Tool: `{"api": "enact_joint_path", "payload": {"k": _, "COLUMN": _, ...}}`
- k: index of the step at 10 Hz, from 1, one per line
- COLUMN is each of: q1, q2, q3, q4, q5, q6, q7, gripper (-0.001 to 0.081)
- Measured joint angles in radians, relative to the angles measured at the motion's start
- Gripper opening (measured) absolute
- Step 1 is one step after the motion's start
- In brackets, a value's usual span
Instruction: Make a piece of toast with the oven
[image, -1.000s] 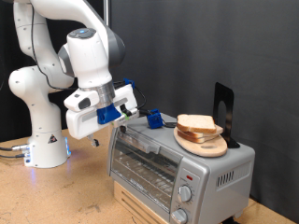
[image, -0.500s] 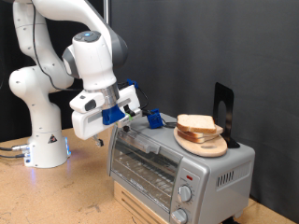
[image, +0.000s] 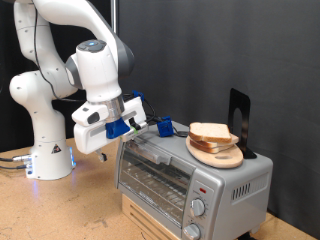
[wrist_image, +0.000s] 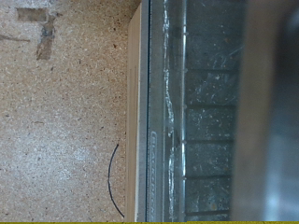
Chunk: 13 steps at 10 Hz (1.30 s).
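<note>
1. One white arm (image: 60, 80) in ext. view, base at ext. view's left, elbow bent over toward the oven.
2. One hand (image: 150, 124), blue-trimmed, hovering just above the oven's top-left corner as ext. view shows it. Fingers too small and partly hidden; can't tell how far apart they are, nothing seen between them.
3. One oven (image: 190, 172), silver, boxy, glass door closed, wire rack visible behind the glass. It sits on a pale wooden block on the speckled surface (image: 50, 212).
4. Two round knobs (image: 197, 208) at the oven's front right, one above the other; lower one cut off by ext. view's bottom edge.
5. One round wooden plate (image: 222, 157) on the oven's top, toward ext. view's right.
6. Bread: a small stack on the plate. Top slice is the piece of toast (image: 210, 132), pale w/ tan crust. At least two slices; exact count unclear.
7. One dark upright stand (image: 238, 118) behind the plate.
8. Wrist view: oven glass (wrist_image: 201, 121) close up, speckled surface beside it, one thin dark cable (wrist_image: 111, 182) curving on it. No fingers show there.
</note>
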Motion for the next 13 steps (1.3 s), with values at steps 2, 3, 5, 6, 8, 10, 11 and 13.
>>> {"api": "enact_joint_path", "payload": {"k": 2, "q1": -0.004, "q2": -0.002, "q3": 0.000, "q4": -0.002, "q5": 0.001, "q6": 0.003, "q7": 0.000, "gripper": 0.0682}}
{"api": "enact_joint_path", "payload": {"k": 3, "q1": -0.004, "q2": -0.003, "q3": -0.001, "q4": -0.002, "q5": 0.002, "q6": 0.004, "q7": 0.000, "gripper": 0.0682}}
{"api": "enact_joint_path", "payload": {"k": 5, "q1": -0.005, "q2": -0.007, "q3": -0.002, "q4": -0.002, "q5": 0.011, "q6": 0.004, "q7": 0.001, "gripper": 0.0682}}
{"api": "enact_joint_path", "payload": {"k": 6, "q1": -0.005, "q2": -0.008, "q3": -0.003, "q4": -0.002, "q5": 0.017, "q6": 0.004, "q7": 0.001, "gripper": 0.0682}}
{"api": "enact_joint_path", "payload": {"k": 8, "q1": -0.008, "q2": -0.009, "q3": -0.005, "q4": -0.003, "q5": 0.022, "q6": 0.004, "q7": 0.001, "gripper": 0.0682}}
{"api": "enact_joint_path", "payload": {"k": 10, "q1": -0.013, "q2": -0.009, "q3": -0.013, "q4": -0.002, "q5": 0.024, "q6": 0.002, "q7": 0.000, "gripper": 0.0682}}
{"api": "enact_joint_path", "payload": {"k": 11, "q1": -0.015, "q2": -0.010, "q3": -0.020, "q4": 0.000, "q5": 0.024, "q6": -0.004, "q7": -0.001, "gripper": 0.0682}}
{"api": "enact_joint_path", "payload": {"k": 13, "q1": -0.022, "q2": -0.010, "q3": -0.044, "q4": 0.010, "q5": 0.025, "q6": -0.027, "q7": -0.013, "gripper": 0.0682}}
